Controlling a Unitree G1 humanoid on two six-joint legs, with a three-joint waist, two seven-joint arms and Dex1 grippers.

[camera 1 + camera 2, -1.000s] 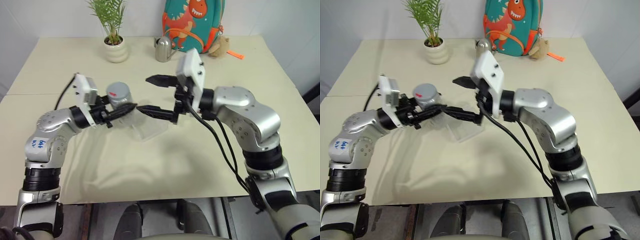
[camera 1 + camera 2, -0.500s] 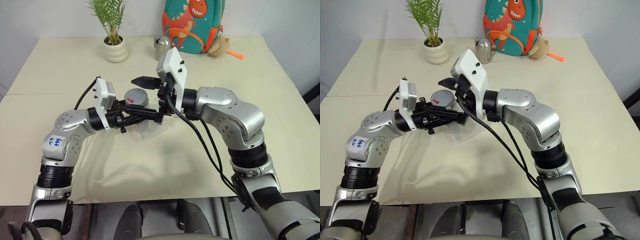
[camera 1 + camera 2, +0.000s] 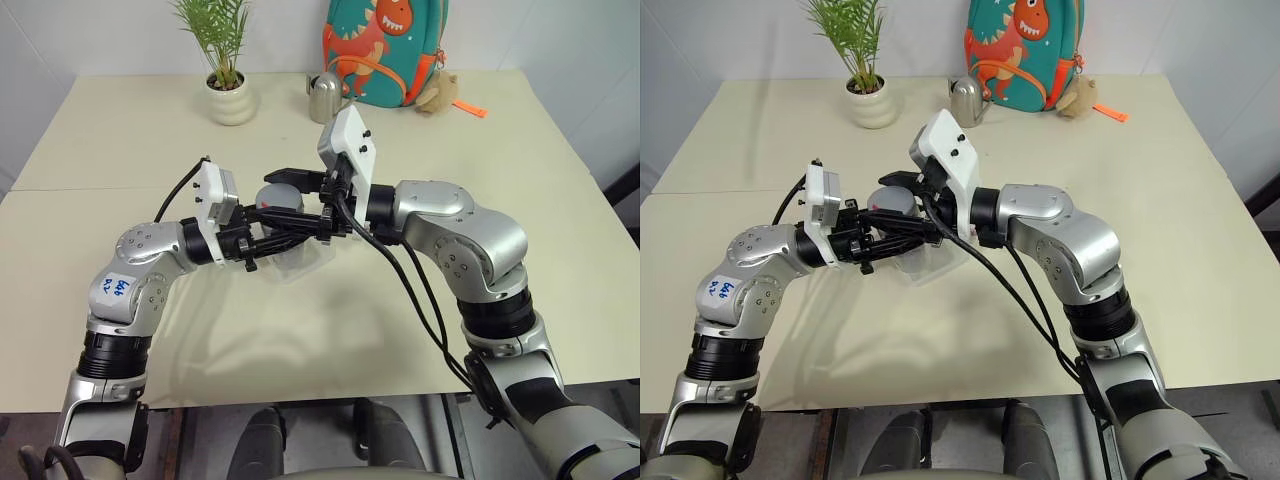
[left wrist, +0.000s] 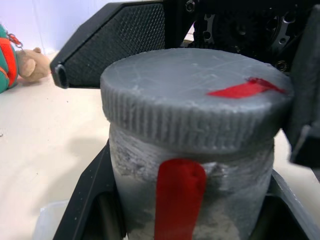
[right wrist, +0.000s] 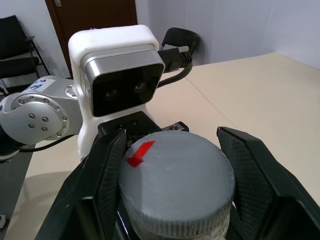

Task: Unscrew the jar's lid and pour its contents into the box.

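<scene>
The jar (image 4: 192, 200) is running off the frame's edge in the left wrist view, the contents hiding inside; the arms are partly covering the box (image 3: 300, 262).

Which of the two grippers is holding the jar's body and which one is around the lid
The left gripper clamps the jar by its body, below the cap. The right gripper sits at the grey lid, a finger either side.

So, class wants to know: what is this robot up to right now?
The robot holds a small jar in its left gripper, lifted above the clear box on the table. Its right gripper has its two fingers on either side of the grey lid, placed to twist it. The lid is on the jar and nothing has been poured.
</scene>
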